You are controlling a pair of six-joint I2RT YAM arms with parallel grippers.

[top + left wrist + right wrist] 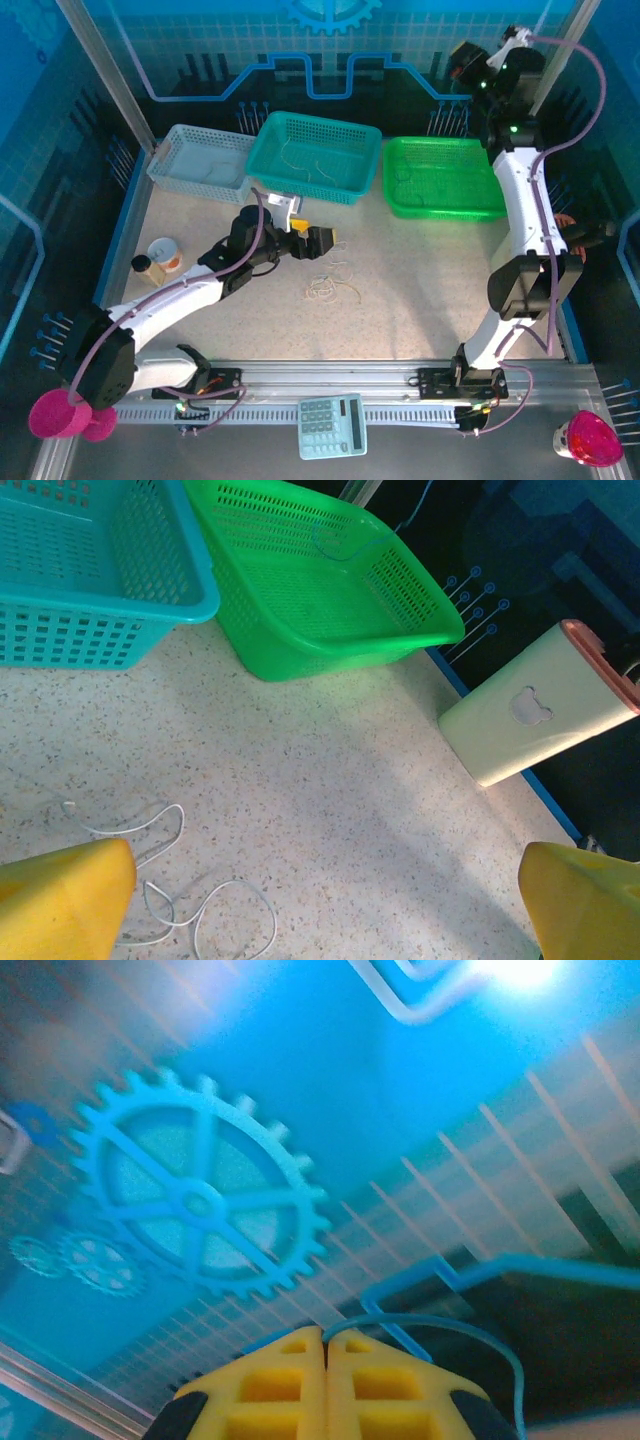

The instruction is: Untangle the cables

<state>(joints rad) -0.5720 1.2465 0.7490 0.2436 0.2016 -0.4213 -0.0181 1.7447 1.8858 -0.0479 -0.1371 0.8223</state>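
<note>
The cables (335, 285) lie as a loose tangle of pale loops on the table (430, 290), well in front of the teal basket (300, 185). The left gripper (313, 234) is held between that basket and the tangle, with its yellow fingers (60, 900) spread wide and nothing between them. In the left wrist view the nearest loops are seen beside one finger and partly through the gap. The right gripper (325, 1365) is raised high, far to the right of the teal basket, with its fingers pressed flat together. A thin blue curve is seen starting at their tips, but it cannot be told whether a strand is pinched there. The step in hand is judged to be the picking of one strand out of the tangle. For this the open gap should be carried a little further from the teal basket, until a single outlying loop or free end lies between the fingers. A crossing of several strands should be avoided. Because the wire is so thin and lies flat, the fingertips would probably have to be brought down to touch the table before closing. A slow, straight lift is advised, so that the other loops can slide off. If the whole tangle is dragged up, the rest may need to be held down. Pale strands (315, 160) are seen inside the teal basket and a blue strand (345, 545) in the green basket (440, 210) just beside it, so sorting by colour is presumed.
</note>
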